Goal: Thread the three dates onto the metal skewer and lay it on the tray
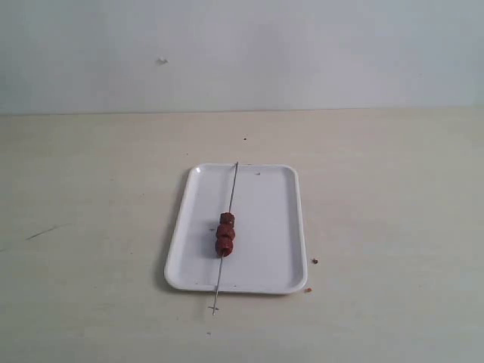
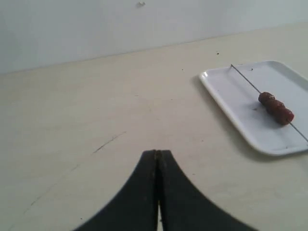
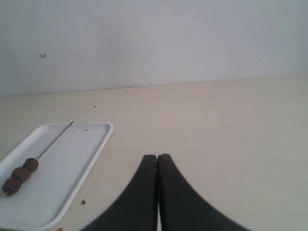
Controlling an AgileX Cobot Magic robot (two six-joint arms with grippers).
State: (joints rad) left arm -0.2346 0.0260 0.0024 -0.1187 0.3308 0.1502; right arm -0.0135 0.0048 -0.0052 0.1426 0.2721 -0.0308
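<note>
The white tray [image 1: 265, 227] lies in the middle of the table. Along its left half rests the thin metal skewer [image 1: 233, 189], its near end poking past the front rim. The three dates [image 1: 225, 234] sit threaded on it in a tight row. The left wrist view shows the tray [image 2: 236, 103], skewer [image 2: 245, 79] and dates [image 2: 275, 108] far off to one side of my left gripper [image 2: 157, 153], which is shut with nothing in it. My right gripper [image 3: 157, 157] is also shut and empty, away from the tray [image 3: 77, 154], skewer [image 3: 55, 138] and dates [image 3: 20, 175]. Neither gripper appears in the exterior view.
Small reddish crumbs [image 1: 314, 261] lie on the table off the tray's front right corner, one also showing as a crumb [image 3: 83, 202] in the right wrist view. A dark scratch [image 1: 41, 232] marks the table at the left. A pale wall stands behind.
</note>
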